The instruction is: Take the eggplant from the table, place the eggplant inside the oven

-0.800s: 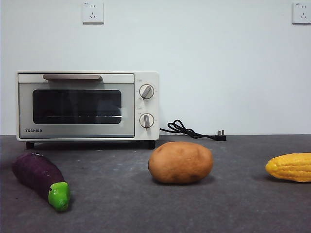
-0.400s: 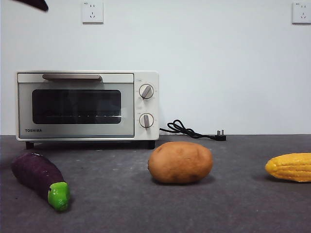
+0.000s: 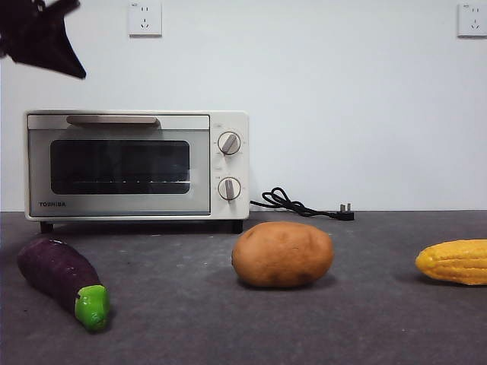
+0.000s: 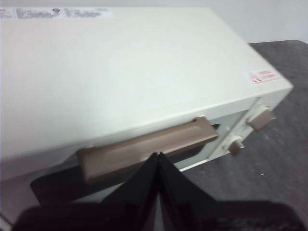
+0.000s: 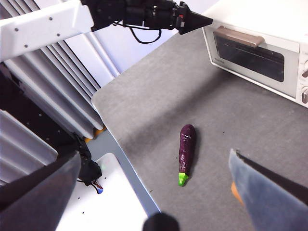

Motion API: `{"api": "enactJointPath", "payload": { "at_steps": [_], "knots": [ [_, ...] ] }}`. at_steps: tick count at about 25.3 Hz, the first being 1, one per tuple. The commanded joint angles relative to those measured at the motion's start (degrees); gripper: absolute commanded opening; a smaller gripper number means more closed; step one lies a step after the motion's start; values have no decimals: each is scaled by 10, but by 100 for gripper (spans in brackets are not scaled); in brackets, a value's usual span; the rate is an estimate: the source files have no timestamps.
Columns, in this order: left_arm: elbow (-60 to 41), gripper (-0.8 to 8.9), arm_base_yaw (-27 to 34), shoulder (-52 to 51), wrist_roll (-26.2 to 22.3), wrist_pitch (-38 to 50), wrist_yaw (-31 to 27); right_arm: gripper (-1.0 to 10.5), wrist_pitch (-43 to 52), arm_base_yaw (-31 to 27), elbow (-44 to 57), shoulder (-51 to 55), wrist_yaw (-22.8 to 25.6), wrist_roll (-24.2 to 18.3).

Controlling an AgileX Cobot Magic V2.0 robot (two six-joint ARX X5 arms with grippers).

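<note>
Eggplant (image 3: 61, 280): lies on the table (image 3: 228, 334) at near left, green stem cap nearest; likely light, stiff and smooth-skinned, so best taken across the thick purple middle.
Potato (image 3: 282, 254): centre, well apart from the eggplant.
Corn cob (image 3: 454, 261): far right edge.
Right gripper (image 5: 154, 192): high above the near table, jaws spread, holding nothing.
Oven (image 3: 137, 165): far left, door shut, which bars the way in.
Left gripper (image 4: 158, 166): above the beige door handle (image 4: 144, 149), jaws pressed together.
</note>
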State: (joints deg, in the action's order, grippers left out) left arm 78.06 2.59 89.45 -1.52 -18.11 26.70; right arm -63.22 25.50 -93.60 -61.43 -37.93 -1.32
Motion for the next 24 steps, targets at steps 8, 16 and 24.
{"api": "enactJointPath", "payload": {
  "at_steps": [8, 16, 24],
  "knots": [
    [1, -6, 2, 64, -22, 56, 5, 665, 1, 1, -3, -33, -1, -5],
    [1, -6, 2, 86, -27, 92, 3, 665, 2, 4, -3, -46, 0, -5],
    [1, -6, 2, 109, -28, 109, 3, 664, 2, 4, -3, -49, 0, -6]
  ]
}}
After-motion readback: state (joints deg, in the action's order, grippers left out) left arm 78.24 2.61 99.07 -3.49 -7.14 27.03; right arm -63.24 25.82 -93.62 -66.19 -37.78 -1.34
